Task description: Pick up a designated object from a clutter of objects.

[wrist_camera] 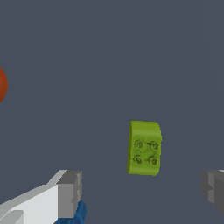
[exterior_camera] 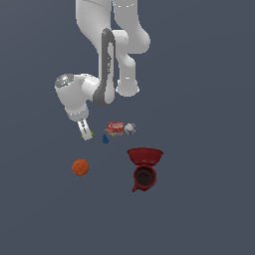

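- Arm: the white jointed robot arm (exterior_camera: 107,64) reaches down from the far side of the scene, its wrist angled toward the exterior view's left.
- Gripper (wrist_camera: 142,192): in the wrist view two grey finger pads (wrist_camera: 70,192) stand well apart with open floor between them, so the pincer is spread and pinches nothing.
- Designated object: the tiny lime-green blocky piece with four studs on its face (wrist_camera: 145,148) lies on the plain dark grey-blue floor (exterior_camera: 199,219). In the wrist view it sits between the lines of the two fingers, touching neither. In the exterior view only a green speck (exterior_camera: 90,133) shows at the gripper tip (exterior_camera: 86,132).
- Small blue drop-shaped piece (exterior_camera: 105,139): just beside the gripper on the exterior view's right; in the wrist view it is partly hidden behind one finger.
- Red printed box (exterior_camera: 115,128) and grey-white ball (exterior_camera: 130,129): side by side, very close, to the right of the blue piece; contact cannot be judged.
- Dark red bowl (exterior_camera: 145,156) and dark red mug (exterior_camera: 143,178): nearer the exterior camera and to the right; the mug stands just in front of the bowl.
- Orange ball (exterior_camera: 80,167): alone on the near left, well apart from the other objects.
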Tool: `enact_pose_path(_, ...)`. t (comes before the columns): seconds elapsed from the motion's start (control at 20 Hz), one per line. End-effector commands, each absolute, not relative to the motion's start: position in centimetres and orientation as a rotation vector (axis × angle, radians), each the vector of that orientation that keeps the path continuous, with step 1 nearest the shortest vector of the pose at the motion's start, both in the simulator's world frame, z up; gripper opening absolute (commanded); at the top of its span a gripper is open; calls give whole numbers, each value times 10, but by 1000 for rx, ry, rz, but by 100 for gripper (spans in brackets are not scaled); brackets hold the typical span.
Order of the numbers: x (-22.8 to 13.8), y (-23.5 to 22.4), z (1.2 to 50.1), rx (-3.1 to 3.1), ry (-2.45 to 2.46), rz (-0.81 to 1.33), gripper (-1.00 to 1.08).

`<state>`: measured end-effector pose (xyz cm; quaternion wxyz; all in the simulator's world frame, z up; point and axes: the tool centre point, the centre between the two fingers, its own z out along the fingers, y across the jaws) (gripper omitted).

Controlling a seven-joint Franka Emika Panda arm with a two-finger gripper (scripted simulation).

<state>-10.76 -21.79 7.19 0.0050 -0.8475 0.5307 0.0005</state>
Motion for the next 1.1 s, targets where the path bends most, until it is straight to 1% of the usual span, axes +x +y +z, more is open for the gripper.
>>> enact_pose_path(0.0,-116,-224,66,-2628,1715,0,100)
enact_pose_path(0.5,-119,-227,57,-2617,1736,2,100)
enact_pose_path(1.05,-121,-227,16,-2612,1744,1,100)
